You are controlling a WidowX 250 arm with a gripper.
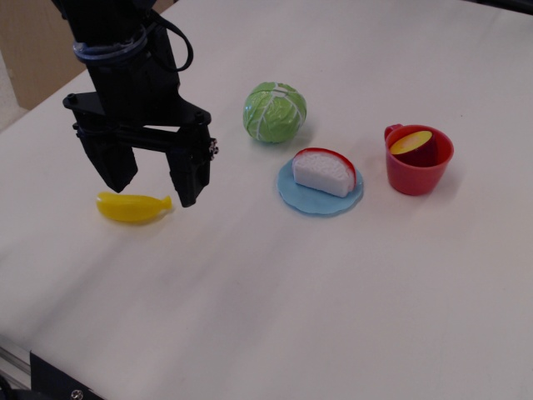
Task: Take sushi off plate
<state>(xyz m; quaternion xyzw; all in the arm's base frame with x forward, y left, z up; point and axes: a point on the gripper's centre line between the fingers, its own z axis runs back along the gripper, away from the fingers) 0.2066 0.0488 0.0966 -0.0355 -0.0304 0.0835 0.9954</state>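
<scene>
The sushi (323, 172), a white rice block with a curved red strip on top, sits on the light blue plate (300, 198) right of centre. My gripper (155, 182) is black, open and empty, hanging well to the left of the plate, just above a yellow banana-shaped toy (131, 207). Its two fingers point down, one over the toy's middle, the other just past its right tip.
A green cabbage (275, 112) stands just behind the plate. A red cup (419, 159) with a yellow piece inside stands to the plate's right. The white table (291, 300) stretches toward the front edge. A tan wall panel is at the far left.
</scene>
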